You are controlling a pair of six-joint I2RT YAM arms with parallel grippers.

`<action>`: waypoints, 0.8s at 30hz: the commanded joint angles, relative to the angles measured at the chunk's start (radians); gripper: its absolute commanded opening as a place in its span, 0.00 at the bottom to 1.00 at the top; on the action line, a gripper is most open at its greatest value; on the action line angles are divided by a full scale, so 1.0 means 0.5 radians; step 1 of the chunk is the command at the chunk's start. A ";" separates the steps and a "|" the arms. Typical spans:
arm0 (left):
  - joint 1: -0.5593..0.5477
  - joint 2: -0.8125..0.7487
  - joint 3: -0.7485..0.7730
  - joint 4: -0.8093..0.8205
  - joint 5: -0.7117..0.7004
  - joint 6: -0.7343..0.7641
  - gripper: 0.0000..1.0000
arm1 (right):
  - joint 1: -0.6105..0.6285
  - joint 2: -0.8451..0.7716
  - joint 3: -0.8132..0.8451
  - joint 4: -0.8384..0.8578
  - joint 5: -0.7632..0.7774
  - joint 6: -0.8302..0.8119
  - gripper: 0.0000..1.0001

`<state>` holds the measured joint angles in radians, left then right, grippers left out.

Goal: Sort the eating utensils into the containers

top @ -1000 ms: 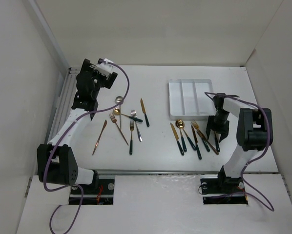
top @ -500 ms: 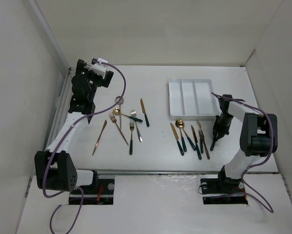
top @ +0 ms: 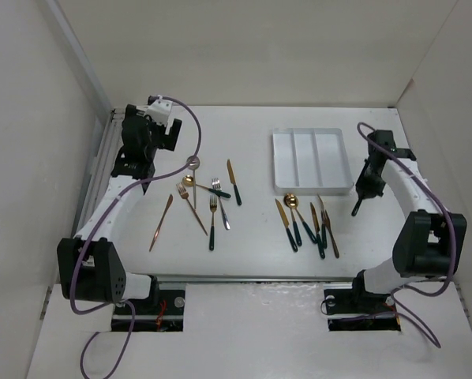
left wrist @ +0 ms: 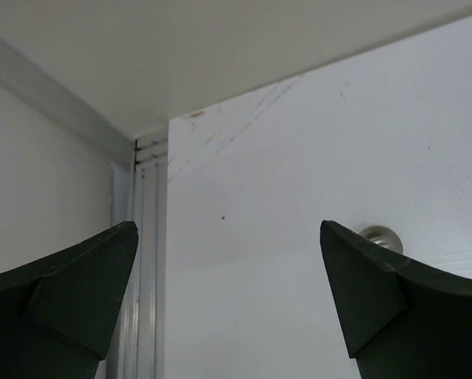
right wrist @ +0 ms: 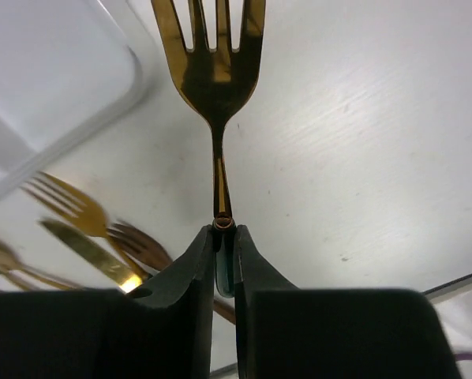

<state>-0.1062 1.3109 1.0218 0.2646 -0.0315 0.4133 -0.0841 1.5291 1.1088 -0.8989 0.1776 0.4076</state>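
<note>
My right gripper (right wrist: 224, 233) is shut on the teal handle of a gold fork (right wrist: 216, 79), tines pointing away from me, lifted off the table. In the top view this gripper (top: 358, 204) hangs just off the near right corner of the white three-compartment tray (top: 311, 160), whose corner (right wrist: 54, 71) shows in the right wrist view. My left gripper (left wrist: 228, 229) is open and holds nothing, raised at the far left (top: 133, 162). A silver spoon's bowl (left wrist: 382, 234) peeks past its right finger. Loose utensils lie in a left group (top: 212, 201) and a right group (top: 307, 219).
An aluminium rail (top: 102, 158) runs along the table's left edge under the left arm. White walls close the table in at the back and both sides. A copper knife (top: 161, 223) lies apart at the left. Blurred forks and a knife (right wrist: 86, 237) lie below the held fork.
My right gripper shut on a fork from the right group, lifted it and carried it back and right, beside the tray. The left arm shifted slightly and stayed open.
</note>
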 commanded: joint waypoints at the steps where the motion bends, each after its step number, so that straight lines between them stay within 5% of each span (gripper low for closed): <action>1: -0.039 0.059 0.165 -0.347 -0.063 -0.075 1.00 | 0.076 -0.144 0.373 0.018 0.212 -0.036 0.00; 6: -0.039 0.078 0.184 -0.523 -0.023 -0.041 1.00 | 0.171 0.107 0.807 0.177 0.097 -0.272 0.00; 14: 0.129 0.118 0.245 -0.833 -0.072 -0.694 1.00 | 0.569 0.577 1.267 0.359 -0.091 -0.330 0.00; 24: 0.130 0.127 0.015 -0.971 -0.094 -0.695 0.96 | 0.724 1.126 1.565 0.334 -0.049 -0.444 0.00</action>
<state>-0.0391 1.3773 1.0512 -0.1871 -0.0635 0.0921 0.2962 2.1010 1.8282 -0.7349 0.1234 0.2173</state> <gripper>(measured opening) 0.959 0.145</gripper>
